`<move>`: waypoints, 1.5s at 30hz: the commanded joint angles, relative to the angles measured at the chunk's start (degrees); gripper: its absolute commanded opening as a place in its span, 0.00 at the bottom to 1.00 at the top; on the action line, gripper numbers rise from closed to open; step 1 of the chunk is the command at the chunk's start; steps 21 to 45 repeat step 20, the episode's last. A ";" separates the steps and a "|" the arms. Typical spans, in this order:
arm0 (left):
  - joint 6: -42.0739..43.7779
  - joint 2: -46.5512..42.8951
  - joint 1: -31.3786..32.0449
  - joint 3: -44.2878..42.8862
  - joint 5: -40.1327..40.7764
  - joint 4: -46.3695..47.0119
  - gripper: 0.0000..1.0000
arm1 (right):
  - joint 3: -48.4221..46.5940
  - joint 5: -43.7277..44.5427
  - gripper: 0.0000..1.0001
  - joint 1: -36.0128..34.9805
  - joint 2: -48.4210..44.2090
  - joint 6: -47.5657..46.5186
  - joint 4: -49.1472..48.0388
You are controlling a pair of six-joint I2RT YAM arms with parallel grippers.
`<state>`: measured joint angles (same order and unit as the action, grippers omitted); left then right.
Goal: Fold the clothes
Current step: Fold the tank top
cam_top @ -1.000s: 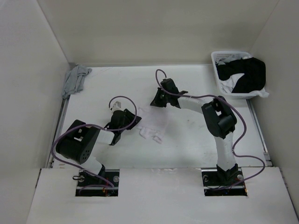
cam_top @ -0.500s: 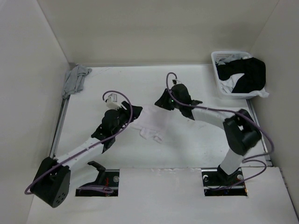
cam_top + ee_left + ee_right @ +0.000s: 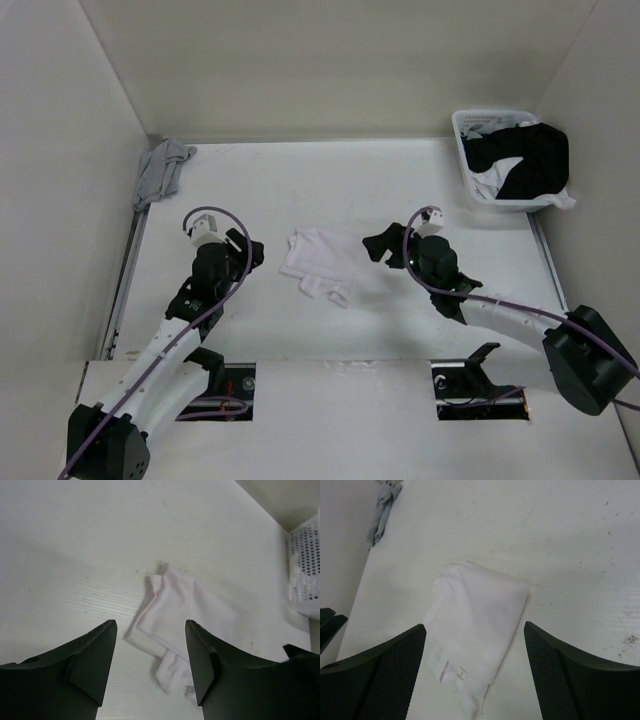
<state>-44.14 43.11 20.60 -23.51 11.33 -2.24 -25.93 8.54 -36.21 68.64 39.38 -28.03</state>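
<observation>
Apparently near done: our left gripper (image 3: 246, 254) and right gripper (image 3: 381, 250) stand open and empty, flanking the folded tank top (image 3: 322, 262) at the table's (image 3: 300, 180) middle. Next we'd likely tuck its loose near-edge flap.

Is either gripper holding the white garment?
No, the white garment lies on the table, with left gripper and right gripper open and clear of it.
</observation>
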 commanded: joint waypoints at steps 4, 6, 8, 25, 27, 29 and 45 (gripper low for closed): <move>-0.68 -2.42 -5.87 3.11 -3.33 -5.49 0.55 | 2.90 1.40 0.85 3.90 -5.17 -0.70 -8.27; -0.86 -2.68 -6.84 3.55 -3.68 -5.67 0.55 | 3.96 1.05 0.85 5.74 -7.11 -0.44 -8.18; -0.77 -2.86 -7.28 3.64 -3.60 -5.76 0.54 | 4.92 0.61 0.86 7.42 -8.69 0.35 -8.18; -0.07 -1.28 -9.83 2.85 -2.72 -5.05 0.57 | 6.42 -0.01 0.86 10.68 -9.14 2.46 -8.44; -0.07 -1.28 -9.83 2.85 -2.72 -5.05 0.57 | 6.42 -0.01 0.86 10.68 -9.14 2.46 -8.44; -0.07 -1.28 -9.83 2.85 -2.72 -5.05 0.57 | 6.42 -0.01 0.86 10.68 -9.14 2.46 -8.44; -0.07 -1.28 -9.83 2.85 -2.72 -5.05 0.57 | 6.42 -0.01 0.86 10.68 -9.14 2.46 -8.44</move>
